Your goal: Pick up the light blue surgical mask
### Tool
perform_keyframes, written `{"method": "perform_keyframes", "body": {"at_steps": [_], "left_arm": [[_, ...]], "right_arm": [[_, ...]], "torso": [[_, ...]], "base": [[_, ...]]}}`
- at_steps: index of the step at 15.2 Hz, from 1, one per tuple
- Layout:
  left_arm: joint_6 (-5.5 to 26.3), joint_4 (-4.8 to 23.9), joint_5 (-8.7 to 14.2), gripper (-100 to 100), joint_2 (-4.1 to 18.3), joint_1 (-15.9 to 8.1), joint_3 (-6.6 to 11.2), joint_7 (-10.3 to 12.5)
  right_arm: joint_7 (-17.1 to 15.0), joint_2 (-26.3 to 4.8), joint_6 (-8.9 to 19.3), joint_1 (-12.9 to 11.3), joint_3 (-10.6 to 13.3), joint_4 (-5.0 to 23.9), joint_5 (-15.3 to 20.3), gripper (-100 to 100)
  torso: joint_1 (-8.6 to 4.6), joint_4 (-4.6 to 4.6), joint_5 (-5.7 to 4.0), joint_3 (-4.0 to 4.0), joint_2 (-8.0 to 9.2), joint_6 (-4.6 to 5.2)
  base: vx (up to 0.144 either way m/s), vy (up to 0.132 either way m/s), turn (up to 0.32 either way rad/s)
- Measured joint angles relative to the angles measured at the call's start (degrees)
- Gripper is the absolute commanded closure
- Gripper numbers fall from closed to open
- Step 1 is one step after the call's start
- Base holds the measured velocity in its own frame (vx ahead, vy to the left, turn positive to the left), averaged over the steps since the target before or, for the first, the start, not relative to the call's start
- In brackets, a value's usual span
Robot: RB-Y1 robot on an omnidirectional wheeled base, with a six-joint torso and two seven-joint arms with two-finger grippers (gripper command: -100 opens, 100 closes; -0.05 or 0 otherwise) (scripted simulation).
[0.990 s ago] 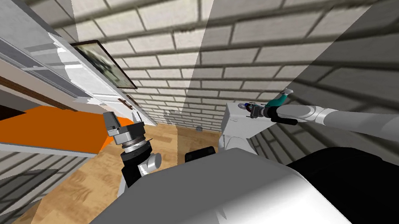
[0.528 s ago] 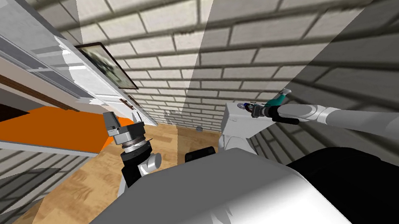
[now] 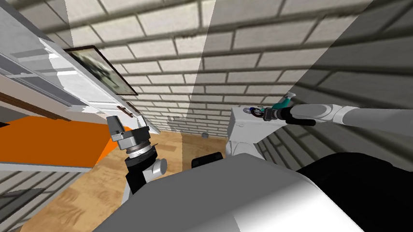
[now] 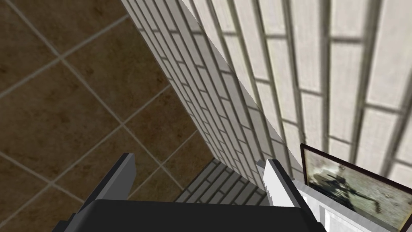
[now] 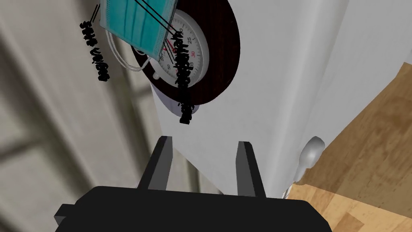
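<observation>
The pickup is judged to be at the approach stage, with nothing grasped yet. The pleated blue-green surgical mask (image 5: pixel 134 24), with white ear loops, lies at the edge of a plain white toilet tank top (image 5: pixel 281 80). It is draped partly over a dark round disc carrying a white dial (image 5: pixel 198 42) and overhangs toward the pale brick wall (image 3: pixel 253 63). Black beaded cords (image 5: pixel 183 84) are tangled across it and the dial.

The right gripper (image 5: pixel 204 141) is held over the tank edge, short of the mask, with its jaws parted and nothing between them. The mask sits ahead of the fingertips, toward eleven o'clock off the gripper's line. In the head view the mask is found at about three o'clock from the left gripper (image 3: pixel 128 123), which is parked upright over the wooden floor (image 3: pixel 88 193) with its jaws released wide.

What is left: the gap is to be closed, the jaws clenched on the mask, and the mask lifted clear of the cords.
</observation>
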Motion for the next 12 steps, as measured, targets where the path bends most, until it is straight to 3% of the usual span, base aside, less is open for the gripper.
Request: {"method": "perform_keyframes", "body": {"at_steps": [1,3,6,9,11,12], "left_arm": [[0.00,0.00,0.00,0,0.00,0.00,0.00,0.00],[0.00,0.00,0.00,0,0.00,0.00,0.00,0.00],[0.00,0.00,0.00,0,0.00,0.00,0.00,0.00],[0.00,0.00,0.00,0,0.00,0.00,0.00,0.00],[0.00,0.00,0.00,0,0.00,-0.01,0.00,0.00],[0.00,0.00,0.00,0,0.00,-0.01,-0.01,0.00]], "right_arm": [[-0.67,-0.88,-0.59,-0.55,0.85,0.64,-0.05,-100],[-1.41,-2.45,-1.52,1.00,0.09,1.47,-0.77,-100],[-2.61,-4.56,-3.70,0.50,0.58,3.55,-1.30,-100],[-3.37,-6.96,-5.04,2.93,-0.91,4.74,-2.67,-100],[-4.02,-7.93,-5.72,2.98,-0.72,5.36,-2.90,-100],[-4.04,-7.92,-5.73,2.98,-0.73,5.36,-2.90,100]], "torso": [[-0.02,-0.01,-0.01,-0.02,-0.02,0.00],[0.01,-0.02,-0.01,-0.03,-0.04,0.02],[0.07,0.01,0.01,0.03,0.07,0.00],[0.07,0.01,0.01,0.04,0.08,0.01],[0.07,0.01,-0.01,0.06,0.13,-0.02],[0.07,0.04,-0.01,0.13,0.25,-0.03]], "base": [[0.137,-0.034,-0.142],[0.107,-0.014,-0.161],[0.093,-0.006,-0.112],[0.099,-0.008,-0.131],[0.046,-0.001,-0.033],[0.011,0.000,0.001]]}}
